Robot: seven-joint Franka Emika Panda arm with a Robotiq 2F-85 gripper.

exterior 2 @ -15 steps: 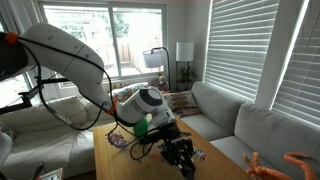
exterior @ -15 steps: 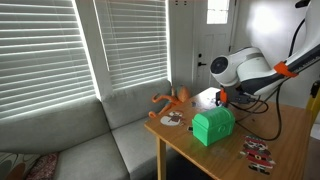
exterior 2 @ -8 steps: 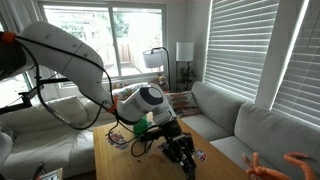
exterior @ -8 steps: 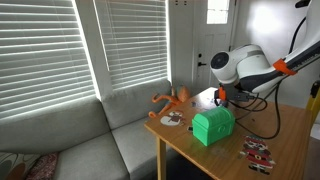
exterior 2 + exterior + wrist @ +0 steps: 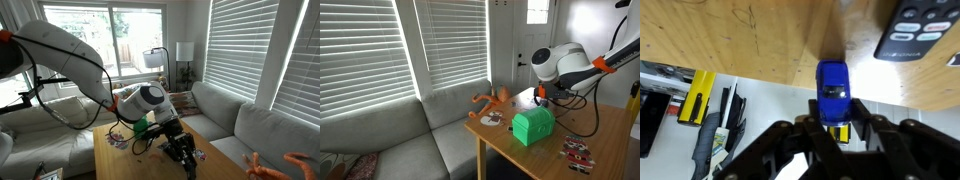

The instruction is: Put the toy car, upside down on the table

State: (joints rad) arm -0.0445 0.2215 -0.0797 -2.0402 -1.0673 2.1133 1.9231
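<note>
— What has moved?
— The arm has risen slightly in both exterior views.
— And the gripper [image 5: 838, 128]?
— In the wrist view its two fingers [image 5: 810, 132] are nearly closed, pinching one toy car [image 5: 833, 85] by its end.
— Where?
— Over the edge of the table [image 5: 740, 40]; its height is unclear. One dark remote [image 5: 920, 30] is cut off beyond, with open wood beside it.

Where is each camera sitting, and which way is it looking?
An exterior view: off a table corner, facing the sofa, table, green chest and blinds; shows the arm.
An exterior view: across the table, facing the windows and sofa; shows the arm bending down.
Wrist view: above the table's edge, looking down; shows the fingers holding the toy car.
Both exterior views share the arm, table and sofa.
</note>
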